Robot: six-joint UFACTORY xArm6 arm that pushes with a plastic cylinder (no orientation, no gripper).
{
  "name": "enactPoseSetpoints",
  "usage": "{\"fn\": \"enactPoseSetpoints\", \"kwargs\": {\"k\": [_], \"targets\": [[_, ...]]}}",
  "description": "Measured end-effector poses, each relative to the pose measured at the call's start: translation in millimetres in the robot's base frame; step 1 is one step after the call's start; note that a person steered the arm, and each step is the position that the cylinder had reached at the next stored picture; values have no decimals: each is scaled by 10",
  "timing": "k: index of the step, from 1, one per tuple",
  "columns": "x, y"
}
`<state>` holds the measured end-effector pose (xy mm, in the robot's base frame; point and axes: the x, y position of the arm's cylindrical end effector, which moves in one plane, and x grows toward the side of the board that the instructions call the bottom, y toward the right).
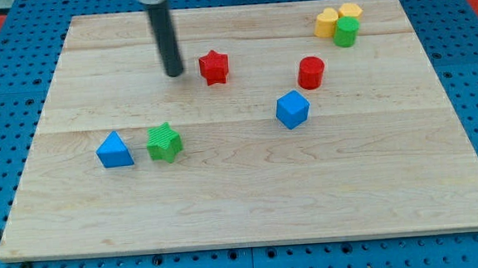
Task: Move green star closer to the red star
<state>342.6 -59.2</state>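
Observation:
The green star (165,143) lies on the wooden board at the view's lower left, beside a blue triangle (114,150) on its left. The red star (213,66) lies up and to the right of it, near the top middle. My tip (174,73) rests on the board just left of the red star, a short gap apart, and well above the green star.
A red cylinder (311,72) and a blue cube (292,109) lie right of centre. Two yellow blocks (327,22), (350,12) and a green cylinder (347,32) cluster at the top right. The wooden board (252,208) sits on a blue pegboard.

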Motion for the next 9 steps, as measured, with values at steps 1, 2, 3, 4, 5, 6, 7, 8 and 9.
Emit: {"fn": "enactPoseSetpoints", "kwargs": {"k": [1, 2, 3, 4, 5, 6, 7, 8, 9], "targets": [[99, 316], [284, 221], [284, 170], [284, 170], [499, 170], [1126, 269], [1531, 343], [1836, 218], [1838, -288]]}}
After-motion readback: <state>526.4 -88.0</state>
